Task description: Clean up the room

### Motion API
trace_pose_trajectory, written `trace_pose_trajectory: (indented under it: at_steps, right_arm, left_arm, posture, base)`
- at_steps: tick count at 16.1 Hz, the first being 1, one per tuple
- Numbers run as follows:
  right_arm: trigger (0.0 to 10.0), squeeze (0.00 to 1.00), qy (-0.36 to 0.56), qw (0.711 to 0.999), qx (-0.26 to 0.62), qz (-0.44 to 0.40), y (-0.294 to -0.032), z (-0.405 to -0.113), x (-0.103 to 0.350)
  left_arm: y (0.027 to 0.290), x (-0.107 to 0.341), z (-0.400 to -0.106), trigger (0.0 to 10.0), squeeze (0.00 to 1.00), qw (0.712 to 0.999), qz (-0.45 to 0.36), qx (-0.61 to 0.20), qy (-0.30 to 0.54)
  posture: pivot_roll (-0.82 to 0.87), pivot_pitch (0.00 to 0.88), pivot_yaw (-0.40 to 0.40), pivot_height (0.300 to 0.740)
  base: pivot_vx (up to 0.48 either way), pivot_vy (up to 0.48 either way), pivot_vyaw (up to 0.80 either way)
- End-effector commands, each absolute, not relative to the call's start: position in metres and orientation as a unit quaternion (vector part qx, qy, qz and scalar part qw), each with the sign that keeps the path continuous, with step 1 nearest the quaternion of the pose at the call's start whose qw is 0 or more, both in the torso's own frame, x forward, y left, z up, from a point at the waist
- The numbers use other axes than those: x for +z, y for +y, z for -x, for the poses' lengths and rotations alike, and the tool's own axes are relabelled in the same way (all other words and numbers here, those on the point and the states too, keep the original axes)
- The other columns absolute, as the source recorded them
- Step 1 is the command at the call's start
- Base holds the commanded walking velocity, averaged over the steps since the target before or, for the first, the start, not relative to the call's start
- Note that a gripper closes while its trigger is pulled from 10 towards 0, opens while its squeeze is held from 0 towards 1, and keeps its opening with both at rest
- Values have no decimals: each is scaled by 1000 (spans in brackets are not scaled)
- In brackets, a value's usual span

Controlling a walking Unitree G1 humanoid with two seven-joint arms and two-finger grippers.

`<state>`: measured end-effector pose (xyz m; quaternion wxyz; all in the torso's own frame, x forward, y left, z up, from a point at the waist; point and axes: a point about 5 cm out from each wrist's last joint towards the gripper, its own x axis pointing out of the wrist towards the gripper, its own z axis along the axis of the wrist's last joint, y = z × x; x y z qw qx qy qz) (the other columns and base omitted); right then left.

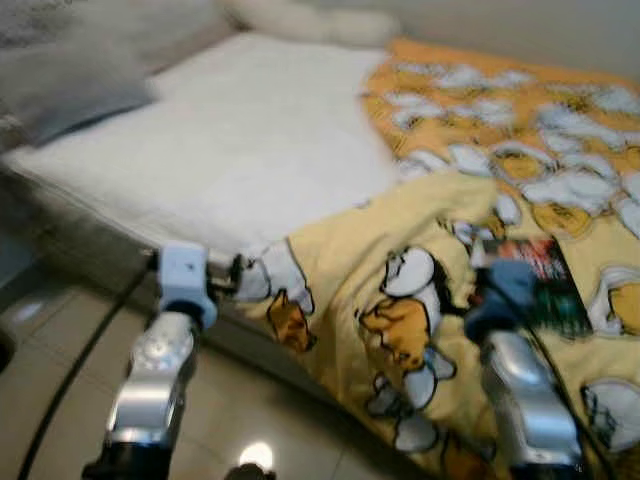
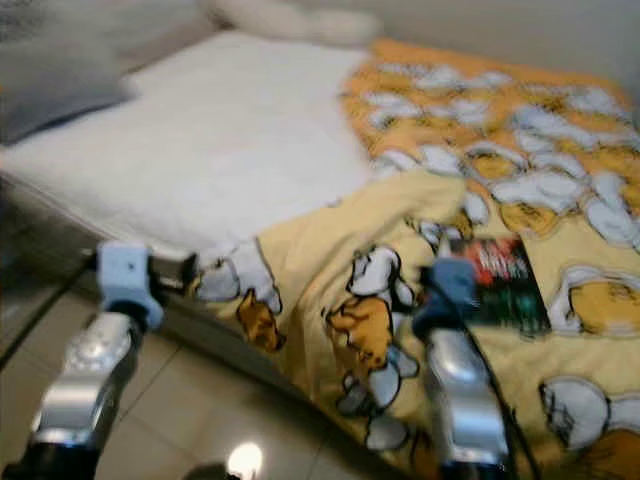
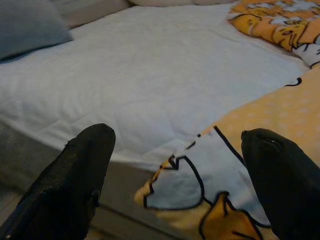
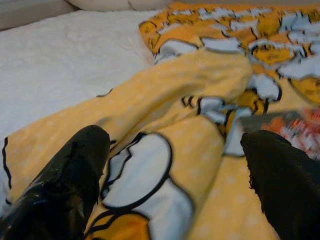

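A yellow blanket (image 1: 440, 300) printed with cartoon ducks lies rumpled over the right half of a bed, one corner (image 1: 275, 285) hanging over the near edge. A dark book or magazine (image 1: 535, 280) rests on the blanket at the right. My left gripper (image 3: 175, 170) is open, held at the bed's near edge, facing the blanket's hanging corner (image 3: 190, 175). My right gripper (image 4: 175, 165) is open too, hovering over a raised fold of the blanket (image 4: 170, 125), with the book (image 4: 295, 130) beyond it.
The white mattress (image 1: 230, 150) is bare on the left half. A grey pillow (image 1: 70, 85) lies at its far left and a white pillow (image 1: 310, 20) at the head. Beige floor tiles (image 1: 250, 420) lie below me, and a black cable (image 1: 75, 380) runs along my left arm.
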<state>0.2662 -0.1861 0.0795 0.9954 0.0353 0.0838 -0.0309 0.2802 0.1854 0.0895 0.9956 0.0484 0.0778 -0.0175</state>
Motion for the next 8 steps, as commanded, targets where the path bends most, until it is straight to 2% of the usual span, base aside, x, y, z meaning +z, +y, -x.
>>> trace_pose_trajectory:
  at_steps: [1, 7, 8]
  right_arm:
    - [10000, 1000, 77, 996, -25, -39, -183, -268, 84]
    - [10000, 1000, 84, 996, -8, -35, -183, -263, 82]
    - [10000, 1000, 86, 995, -13, -40, -184, -262, 82]
  left_arm:
    - [187, 94, -281, 10000, 796, 996, -57, -21, 73]
    - [182, 92, -283, 10000, 796, 995, -61, -34, 74]
    - [181, 93, -284, 10000, 800, 995, -61, -37, 73]
  posture:
    - [-19, 0, 18, 740]
    - [-39, 0, 27, 740]
    - [-40, 0, 27, 740]
  base:
    - [0, -472, 794]
    - [0, -474, 794]
    - [0, -480, 0]
